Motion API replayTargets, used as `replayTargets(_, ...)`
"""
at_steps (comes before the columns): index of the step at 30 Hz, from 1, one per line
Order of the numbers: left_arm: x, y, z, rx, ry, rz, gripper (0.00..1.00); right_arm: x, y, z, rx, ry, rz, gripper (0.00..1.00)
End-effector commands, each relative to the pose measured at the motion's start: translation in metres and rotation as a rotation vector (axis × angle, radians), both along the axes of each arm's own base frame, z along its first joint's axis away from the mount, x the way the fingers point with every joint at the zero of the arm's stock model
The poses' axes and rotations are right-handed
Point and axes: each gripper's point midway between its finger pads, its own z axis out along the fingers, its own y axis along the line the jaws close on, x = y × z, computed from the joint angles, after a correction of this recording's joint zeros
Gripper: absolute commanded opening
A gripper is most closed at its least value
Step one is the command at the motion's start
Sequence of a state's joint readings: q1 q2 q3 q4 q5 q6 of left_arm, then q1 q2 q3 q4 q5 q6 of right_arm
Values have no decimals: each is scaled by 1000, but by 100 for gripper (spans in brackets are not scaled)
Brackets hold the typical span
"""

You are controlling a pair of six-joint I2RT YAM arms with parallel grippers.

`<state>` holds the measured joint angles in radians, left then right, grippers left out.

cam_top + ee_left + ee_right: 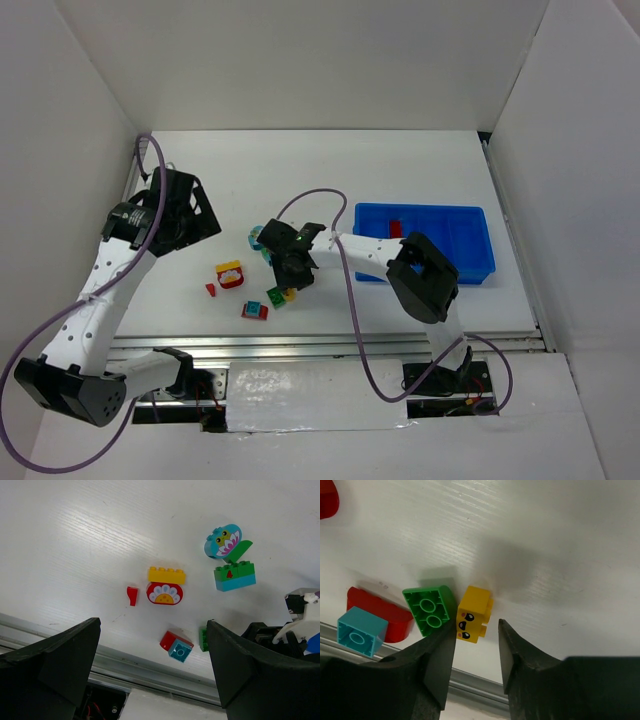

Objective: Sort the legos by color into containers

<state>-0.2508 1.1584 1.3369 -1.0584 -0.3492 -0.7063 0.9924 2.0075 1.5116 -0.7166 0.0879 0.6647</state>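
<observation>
Top external: which step am I on?

A pick. Your right gripper is low among the loose legos. The blue tray lies well apart to its right, with one red brick inside.

Left wrist?

Your left gripper gapes wide, holding nothing.

Right wrist?

Jaws straddle the yellow brick, not yet clamped. The green brick crowds it on one side, so close squarely and lift straight up.
</observation>
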Motion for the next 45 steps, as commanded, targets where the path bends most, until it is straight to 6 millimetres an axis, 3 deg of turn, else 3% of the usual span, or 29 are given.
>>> replayTargets(1, 6, -2, 1, -5, -15, -24, 99, 4, 8, -3, 23, -8, -12, 45)
replayTargets(10, 8, -7, -2, -22, -12, -41, 99, 10, 2, -2, 39, -2, -28, 44)
replayTargets(18, 11, -10, 0, -33, -14, -55, 99, 13, 9, 20, 90, -33, -34, 48)
replayTargets(27, 10, -11, -2, -36, -10, -64, 100, 11, 6, 3, 55, -7, -34, 49)
replayTargets(31, 11, -14, -4, -42, -6, -77, 99, 11, 4, -9, 31, 6, -37, 58)
replayTargets(39, 11, -15, -5, -43, -3, -87, 100, 13, 1, -6, 41, 2, -43, 62)
replayTargets(42, 12, -18, -6, -54, 1, -95, 99, 13, -3, -13, 27, 6, -48, 55)
replayTargets(44, 12, -17, -5, -52, -1, -96, 99, 15, -5, -12, 27, 0, -53, 44)
replayTargets(45, 12, -17, -6, -48, 0, -95, 99, 15, -6, -12, 25, -2, -51, 31)
